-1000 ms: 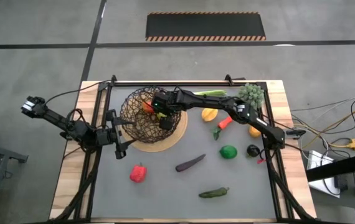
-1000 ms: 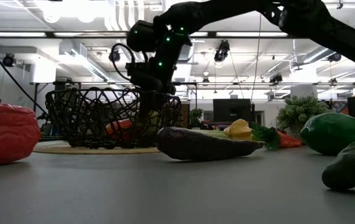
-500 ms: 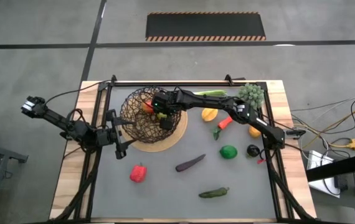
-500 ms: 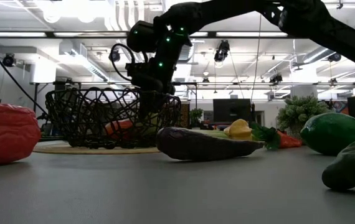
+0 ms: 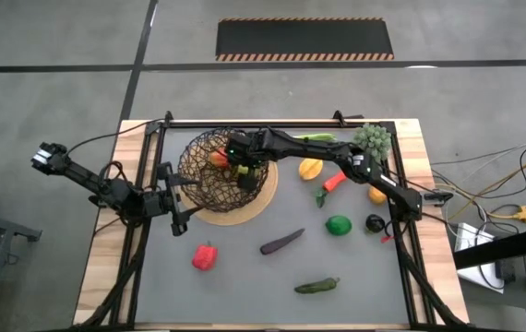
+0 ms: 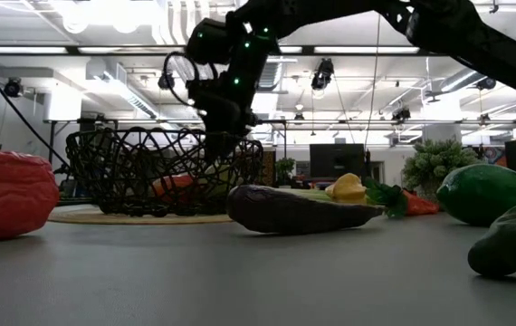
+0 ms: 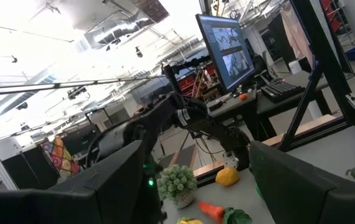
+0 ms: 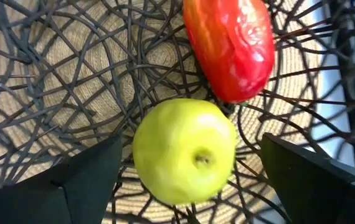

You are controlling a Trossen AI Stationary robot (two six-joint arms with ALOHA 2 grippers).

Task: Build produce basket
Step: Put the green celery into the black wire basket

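Grey mat point(image 5: 245, 277) covers wooden table. Basket point(image 5: 209, 152) sits at rear left of mat on tan base disc point(image 5: 254, 210). Right gripper point(image 5: 245, 171) hangs over basket interior, fingers spread wide, nothing between them. Green apple point(image 8: 184, 150) lies on basket floor, red pepper point(image 8: 230, 46) touching it. Left gripper point(image 5: 176, 201) waits just beside basket's left rim, fingers apart, empty. Loose on mat: second red pepper point(image 5: 205, 255), eggplant point(image 5: 282, 242), cucumber point(image 5: 316, 286), lime point(image 5: 338, 224), lemon point(image 5: 310, 169).
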